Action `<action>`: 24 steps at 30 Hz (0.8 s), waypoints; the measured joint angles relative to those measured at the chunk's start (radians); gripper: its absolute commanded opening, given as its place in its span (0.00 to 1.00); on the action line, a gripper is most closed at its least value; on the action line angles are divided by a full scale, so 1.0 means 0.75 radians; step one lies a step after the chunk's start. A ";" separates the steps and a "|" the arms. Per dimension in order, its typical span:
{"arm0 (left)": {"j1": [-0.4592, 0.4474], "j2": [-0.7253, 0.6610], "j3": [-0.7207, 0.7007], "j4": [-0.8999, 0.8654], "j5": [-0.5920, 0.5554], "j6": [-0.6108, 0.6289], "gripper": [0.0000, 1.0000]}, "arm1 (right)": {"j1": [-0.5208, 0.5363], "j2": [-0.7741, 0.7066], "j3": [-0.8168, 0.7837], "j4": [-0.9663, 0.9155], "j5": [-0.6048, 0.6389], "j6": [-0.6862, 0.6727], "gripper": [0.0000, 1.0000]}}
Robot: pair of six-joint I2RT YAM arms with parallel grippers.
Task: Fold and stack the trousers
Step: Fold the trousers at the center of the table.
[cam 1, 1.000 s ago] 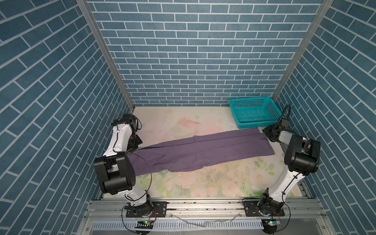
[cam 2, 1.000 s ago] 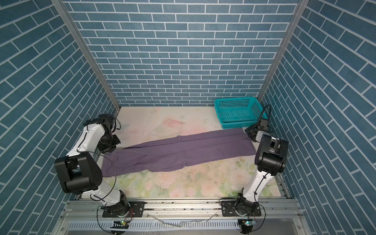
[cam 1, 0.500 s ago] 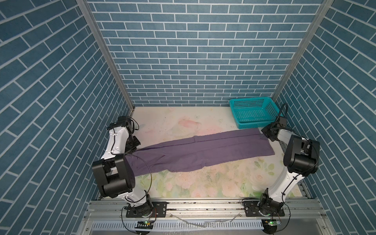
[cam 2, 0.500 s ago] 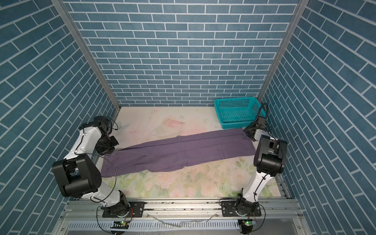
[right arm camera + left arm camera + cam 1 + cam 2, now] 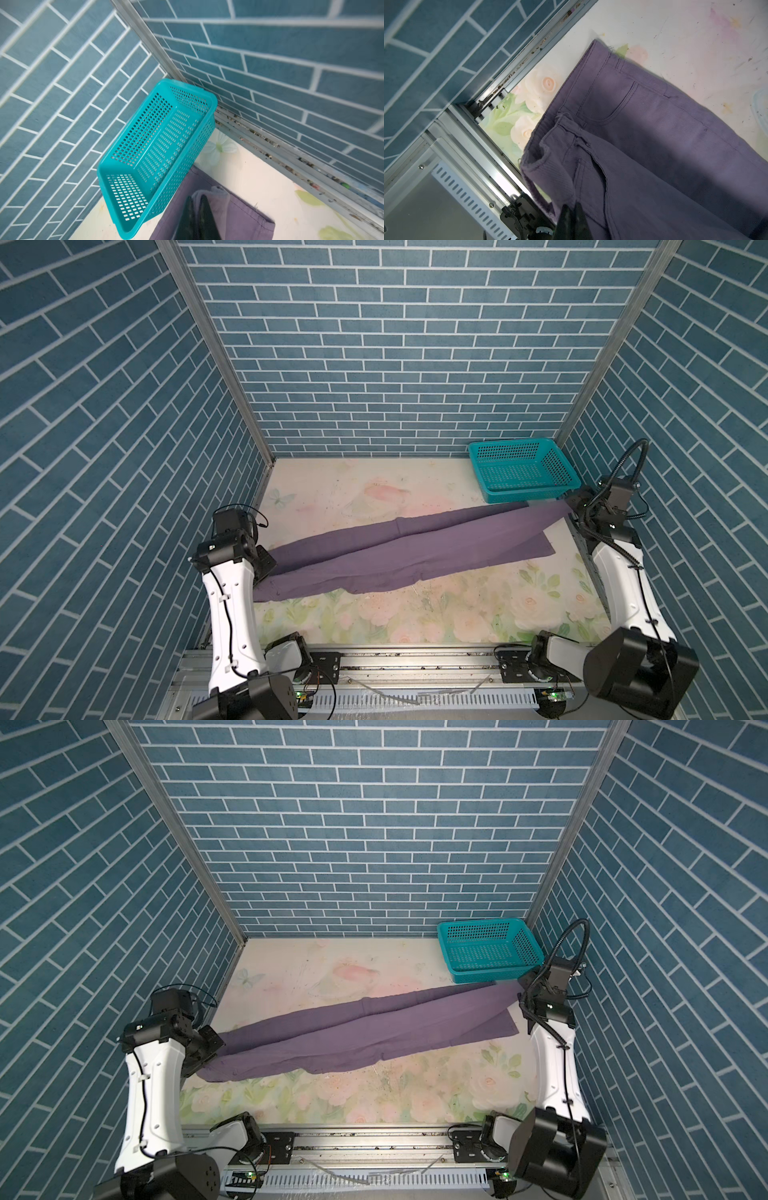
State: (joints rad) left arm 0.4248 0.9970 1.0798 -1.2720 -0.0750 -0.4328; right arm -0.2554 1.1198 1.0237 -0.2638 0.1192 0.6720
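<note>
We take the basket as our marker: it sits on the table, in its far right corner.
We find the trousers lying on the table just in front of the basket, their hems beside its front wall; from there they run leftward and toward the near side, the waist ending well apart from the basket, at the table's left edge.

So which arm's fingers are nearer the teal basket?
Right. The right fingers pinch the trousers hem just beside the basket; the left fingers hold the waistband across the table.
</note>
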 measured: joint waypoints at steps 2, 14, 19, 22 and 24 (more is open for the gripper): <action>0.044 -0.043 -0.024 -0.019 0.014 0.017 0.00 | 0.000 -0.106 0.000 -0.038 0.038 0.000 0.00; 0.219 -0.078 -0.053 -0.036 0.108 0.084 0.00 | 0.000 -0.548 -0.001 -0.218 0.278 0.000 0.00; 0.240 -0.029 -0.074 0.040 0.160 0.058 0.00 | 0.000 -0.495 -0.003 -0.237 0.289 0.002 0.00; 0.241 0.031 -0.077 0.100 0.184 0.031 0.00 | 0.000 -0.420 -0.006 -0.234 0.277 0.004 0.00; 0.241 0.085 -0.076 0.145 0.201 0.015 0.00 | 0.000 -0.362 -0.007 -0.220 0.265 0.005 0.00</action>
State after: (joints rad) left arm 0.6056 1.0607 1.0225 -1.1633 0.0761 -0.4217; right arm -0.2554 0.8482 1.0187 -0.4290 0.3180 0.6758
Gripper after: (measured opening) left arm 0.063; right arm 0.057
